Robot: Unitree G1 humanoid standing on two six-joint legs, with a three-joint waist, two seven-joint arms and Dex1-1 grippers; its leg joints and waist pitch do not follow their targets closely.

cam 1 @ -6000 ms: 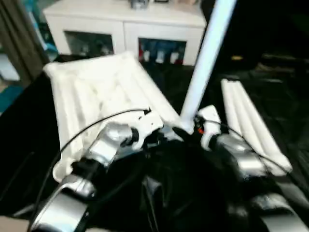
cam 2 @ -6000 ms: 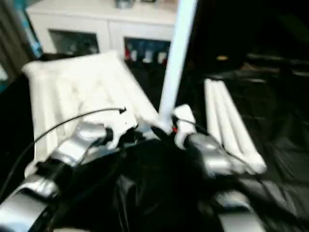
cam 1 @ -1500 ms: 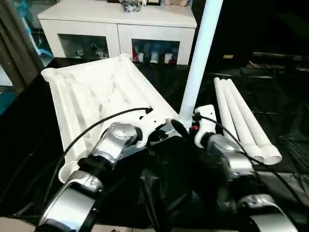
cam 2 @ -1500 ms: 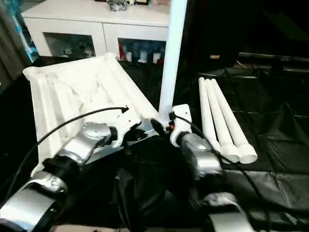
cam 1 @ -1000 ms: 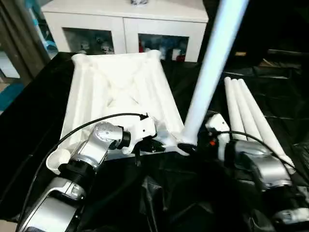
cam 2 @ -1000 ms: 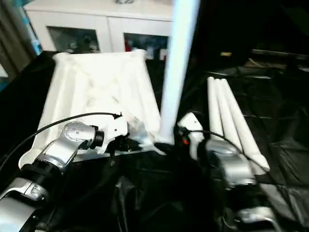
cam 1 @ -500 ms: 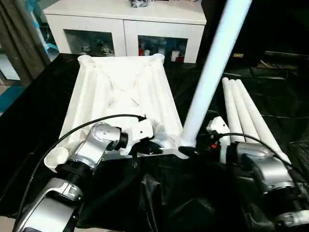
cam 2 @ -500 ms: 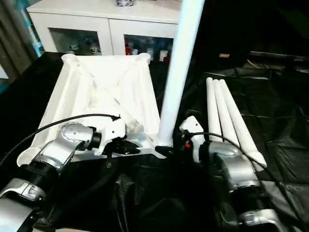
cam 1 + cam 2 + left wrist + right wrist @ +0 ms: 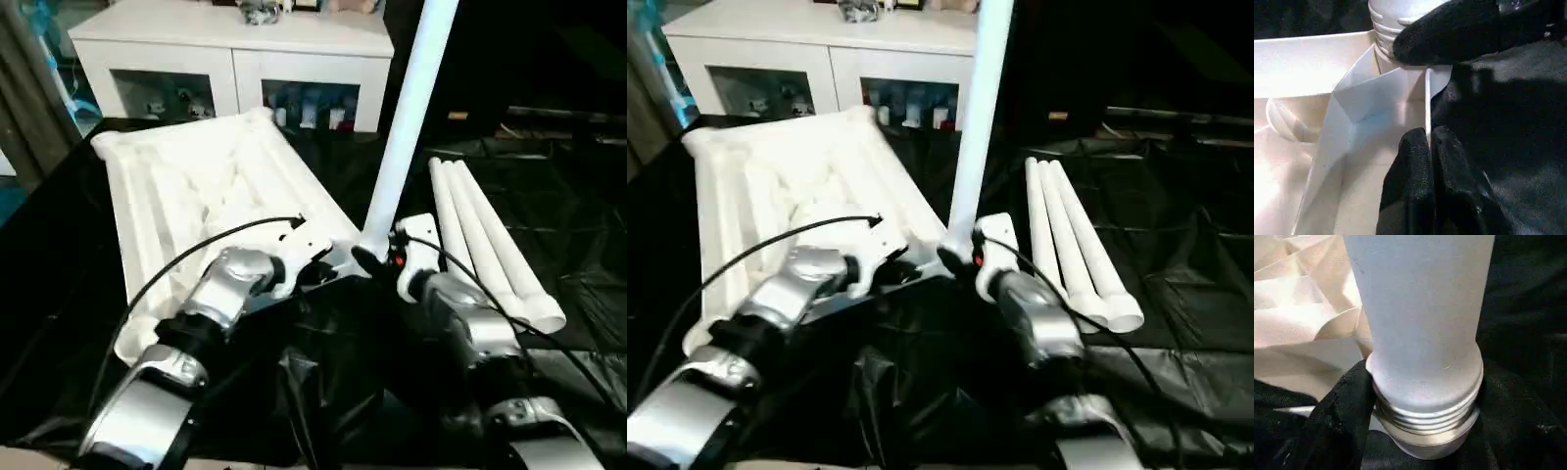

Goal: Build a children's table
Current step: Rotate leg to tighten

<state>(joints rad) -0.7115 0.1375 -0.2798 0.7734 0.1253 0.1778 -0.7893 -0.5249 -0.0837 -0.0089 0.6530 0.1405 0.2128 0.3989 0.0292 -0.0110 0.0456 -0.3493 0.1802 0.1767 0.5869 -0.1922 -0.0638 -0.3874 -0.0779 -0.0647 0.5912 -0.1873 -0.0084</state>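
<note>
Lying upside down on black plastic sheeting (image 9: 588, 294), ribs up: white tabletop (image 9: 186, 186). Standing up tall from the near corner socket (image 9: 1400, 44), leaning a bit: one white leg (image 9: 407, 117), its threaded end (image 9: 1427, 411) sitting at the socket. Lying side by side on the sheeting, just to the right of the tabletop: three more legs (image 9: 490, 245), touching each other.

Pinching the thin near edge of the tabletop, close to that corner: left gripper (image 9: 1428, 147), its two black fingers (image 9: 1410, 171) squeezed almost together on the wall. Reaching in at the bottom of the standing leg: right gripper (image 9: 367, 259). Pressing against the threads on one side: one black finger (image 9: 1347, 401). Hidden behind the leg: the other finger, so cannot tell for sure how tight the grip is.

Standing behind it all, at the far side: white cabinet (image 9: 235, 49) with glass doors and small things inside. Hanging at the far left: grey curtain (image 9: 24, 108).
</note>
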